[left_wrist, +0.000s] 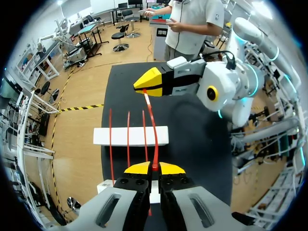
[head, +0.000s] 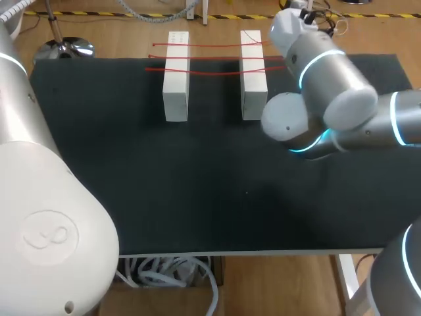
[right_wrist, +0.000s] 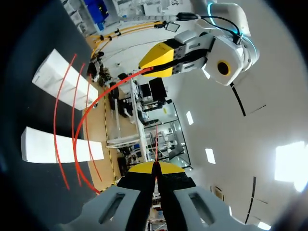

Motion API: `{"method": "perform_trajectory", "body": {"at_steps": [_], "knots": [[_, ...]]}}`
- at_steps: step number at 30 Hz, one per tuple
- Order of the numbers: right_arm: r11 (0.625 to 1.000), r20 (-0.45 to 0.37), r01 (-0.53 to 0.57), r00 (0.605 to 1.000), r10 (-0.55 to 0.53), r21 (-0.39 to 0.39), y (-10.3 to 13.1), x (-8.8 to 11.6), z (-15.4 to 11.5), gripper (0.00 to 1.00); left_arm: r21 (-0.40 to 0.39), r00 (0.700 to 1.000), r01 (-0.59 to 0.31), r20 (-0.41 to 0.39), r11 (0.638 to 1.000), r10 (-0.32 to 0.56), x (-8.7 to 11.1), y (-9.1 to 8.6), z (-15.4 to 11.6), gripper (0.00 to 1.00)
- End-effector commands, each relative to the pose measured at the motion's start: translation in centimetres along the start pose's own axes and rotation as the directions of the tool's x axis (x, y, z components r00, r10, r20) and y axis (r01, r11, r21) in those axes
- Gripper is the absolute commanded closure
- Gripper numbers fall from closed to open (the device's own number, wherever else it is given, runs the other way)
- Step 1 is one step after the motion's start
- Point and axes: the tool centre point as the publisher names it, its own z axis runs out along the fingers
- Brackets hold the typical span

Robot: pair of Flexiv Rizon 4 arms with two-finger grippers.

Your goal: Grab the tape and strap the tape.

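The dark worktop [head: 197, 197] carries two white blocks [head: 176, 76] toward twelve o'clock, with three red strips [head: 214, 57] lying across both. Above them a fourth red tape [left_wrist: 154, 130] arcs between the arms, each end pinched tight: left gripper [left_wrist: 155, 168], right gripper [right_wrist: 155, 168], fingers [left_wrist: 138, 169] closed.

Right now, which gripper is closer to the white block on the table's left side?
Left. The left gripper hangs above that white block; the right gripper is beyond the other block.
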Motion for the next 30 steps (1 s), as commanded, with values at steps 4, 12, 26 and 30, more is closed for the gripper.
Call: {"method": "perform_trajectory", "body": {"at_steps": [4,12,26,30], "knots": [[0.981,0.102,-0.026,0.995,0.006,0.19,2.2,1.7,0.2,1.0,-0.004,1.0,0.001,-0.003,1.0,-0.001,-0.1,-0.1,-0.1,1.0],[0.981,0.103,-0.067,0.994,0.049,0.183,4.1,1.9,-0.2,1.0,-0.004,1.0,0.001,-0.003,1.0,-0.001,-0.1,-0.1,-0.1,1.0],[0.976,0.128,-0.042,0.992,0.015,0.213,4.5,0.8,0.6,1.0,-0.004,1.0,0.001,-0.003,1.0,-0.001,-0.1,-0.1,-0.1,1.0],[0.98,0.125,-0.025,0.992,0.0,0.199,5.1,0.9,0.4,1.0,-0.004,1.0,0.001,-0.003,1.0,-0.001,-0.1,-0.1,-0.1,1.0]]}}
